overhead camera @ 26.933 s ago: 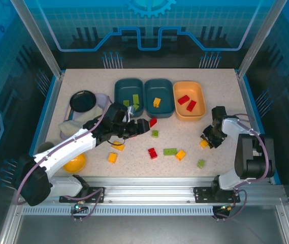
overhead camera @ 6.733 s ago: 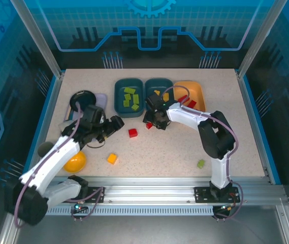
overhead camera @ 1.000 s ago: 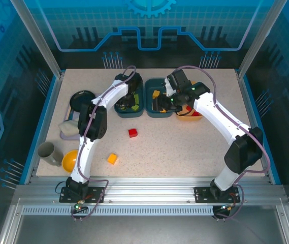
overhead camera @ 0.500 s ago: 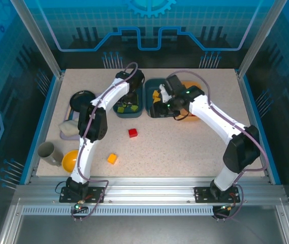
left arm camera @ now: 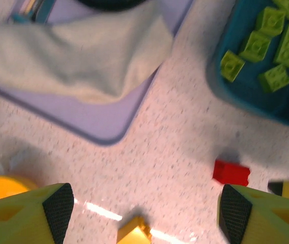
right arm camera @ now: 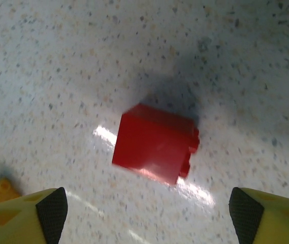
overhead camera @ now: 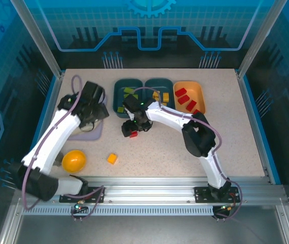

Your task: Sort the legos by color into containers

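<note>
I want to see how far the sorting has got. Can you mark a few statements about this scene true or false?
1. A red lego lies on the table, outside every container. True.
2. The right gripper is shut on that red lego. False: its fingers stand wide apart and the brick lies free on the table.
3. The green legos lie in the light orange container. False: they lie in a dark teal container; the light orange container holds red ones.
4. A yellow-orange lego lies loose on the table. True.
5. The left gripper holds a green lego. False: it is open and empty.
</note>
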You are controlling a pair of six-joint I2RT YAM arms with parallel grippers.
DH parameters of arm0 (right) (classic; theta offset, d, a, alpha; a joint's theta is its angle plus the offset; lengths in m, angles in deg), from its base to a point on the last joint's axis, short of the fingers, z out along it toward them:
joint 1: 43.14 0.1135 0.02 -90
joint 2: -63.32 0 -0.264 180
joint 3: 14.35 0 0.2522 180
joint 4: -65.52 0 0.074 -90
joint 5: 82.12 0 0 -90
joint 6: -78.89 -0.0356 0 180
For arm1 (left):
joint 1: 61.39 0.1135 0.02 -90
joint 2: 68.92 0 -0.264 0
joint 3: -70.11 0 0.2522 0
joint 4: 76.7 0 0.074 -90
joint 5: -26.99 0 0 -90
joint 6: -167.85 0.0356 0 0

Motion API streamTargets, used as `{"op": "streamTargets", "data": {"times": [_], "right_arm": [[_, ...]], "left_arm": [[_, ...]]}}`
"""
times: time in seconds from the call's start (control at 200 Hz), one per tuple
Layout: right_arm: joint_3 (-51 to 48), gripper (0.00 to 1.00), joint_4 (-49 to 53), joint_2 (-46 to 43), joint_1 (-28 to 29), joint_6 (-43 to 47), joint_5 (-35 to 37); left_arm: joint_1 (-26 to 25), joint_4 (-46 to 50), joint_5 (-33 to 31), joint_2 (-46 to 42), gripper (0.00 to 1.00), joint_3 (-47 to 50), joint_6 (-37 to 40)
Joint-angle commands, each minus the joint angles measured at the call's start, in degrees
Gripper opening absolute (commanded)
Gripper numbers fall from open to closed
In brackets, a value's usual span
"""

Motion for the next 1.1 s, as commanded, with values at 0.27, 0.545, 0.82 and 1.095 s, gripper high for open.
{"op": "streamTargets", "data": {"times": [0.27,0.545,0.82,1.095], "right_arm": [[8.88,0.64,6.52,9.73,1.99,-4.06,6.72],[9.36,0.36,6.89,9.14,2.57,-4.75,9.09],[4.03,0.3,7.17,-6.3,-6.11,-3.19,14.23],[6.17,0.3,6.35,-7.1,-26.5,-3.77,16.28]], "left_arm": [[-0.63,-6.7,17.67,-22.89,0.79,27.0,-8.82],[-0.63,-12.8,24.2,-27.86,0.79,31.65,-9.48],[-1.13,-25.43,31.13,-21.94,0.79,26.66,-10.36],[-5.8,-35.08,33.15,-5.81,0.78,15.24,-8.86]]}}
